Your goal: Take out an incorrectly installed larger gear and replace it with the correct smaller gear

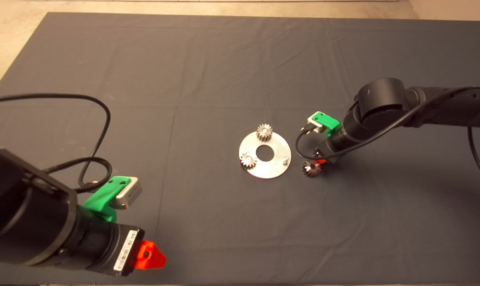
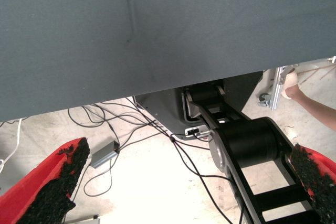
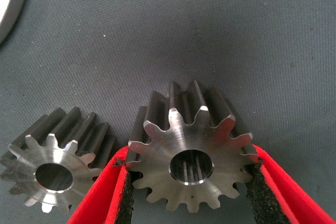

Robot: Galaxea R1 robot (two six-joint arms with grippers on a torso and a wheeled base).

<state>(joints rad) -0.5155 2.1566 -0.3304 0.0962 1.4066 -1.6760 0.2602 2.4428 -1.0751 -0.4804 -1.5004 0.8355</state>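
In the right wrist view my right gripper [image 3: 189, 153] is shut on the larger gear [image 3: 191, 162], one black pad against its teeth on each side, at the mat. The smaller gear [image 3: 52, 167] lies flat on the mat right beside it. In the head view the right gripper [image 1: 321, 161] is just right of the round metal plate [image 1: 273, 169]. It hides the larger gear there, and the smaller gear [image 1: 312, 169] shows at its fingers. The plate's peg [image 1: 286, 159] on that side is bare. My left gripper [image 1: 150, 256] is parked at the lower left, open and empty.
Two silver-grey small gears [image 1: 264, 131] [image 1: 248, 159] sit on the plate around its centre hole. The left wrist view shows the mat's edge [image 2: 157, 90], floor cables [image 2: 105, 153], the robot's base and a person's leg [image 2: 315, 106].
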